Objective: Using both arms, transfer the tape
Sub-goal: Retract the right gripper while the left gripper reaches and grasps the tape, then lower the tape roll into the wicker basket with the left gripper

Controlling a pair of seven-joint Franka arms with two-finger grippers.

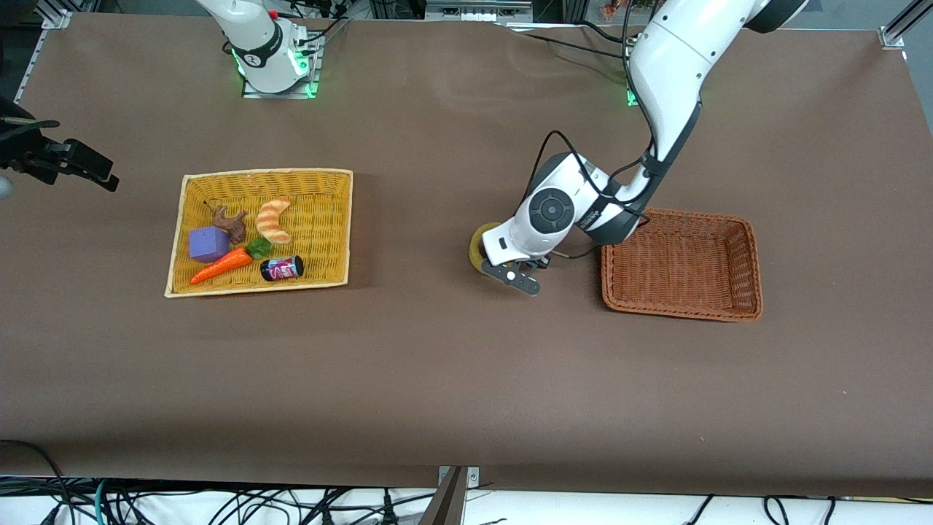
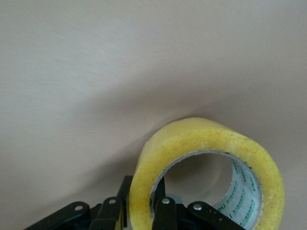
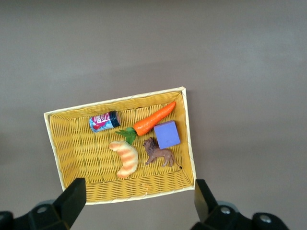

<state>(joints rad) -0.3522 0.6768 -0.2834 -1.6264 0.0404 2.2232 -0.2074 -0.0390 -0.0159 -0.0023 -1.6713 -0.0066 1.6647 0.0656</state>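
The left arm is reaching down from its base to the middle of the table point(image 1: 437, 379), and the left gripper point(image 1: 516, 275) is sitting low beside the orange-brown basket point(image 1: 751, 273), on the side toward the right arm's end of the table. Its fingers point(image 2: 165, 215) are clamping the wall of the tape point(image 2: 206, 143), one finger outside the roll and one inside the hollow core. The tape is roughly flat rather than standing on edge, so its core axis is running roughly upright from the table, and the open core is facing the left wrist camera at a slant. In the front view only a yellowish sliver of the tape point(image 1: 477, 248) is showing past the wrist, toward the right arm's end. Whether the roll is touching the table is not clear.

The right arm is waiting with its right gripper point(image 3: 139, 203) hanging high above the yellow basket point(image 3: 76, 158), its fingers spread wide apart and holding nothing. In that basket are lying a carrot point(image 3: 153, 119), a purple block point(image 3: 167, 134), a small can point(image 3: 104, 121), a striped croissant toy point(image 3: 125, 159) and a brown animal figure point(image 3: 158, 153).
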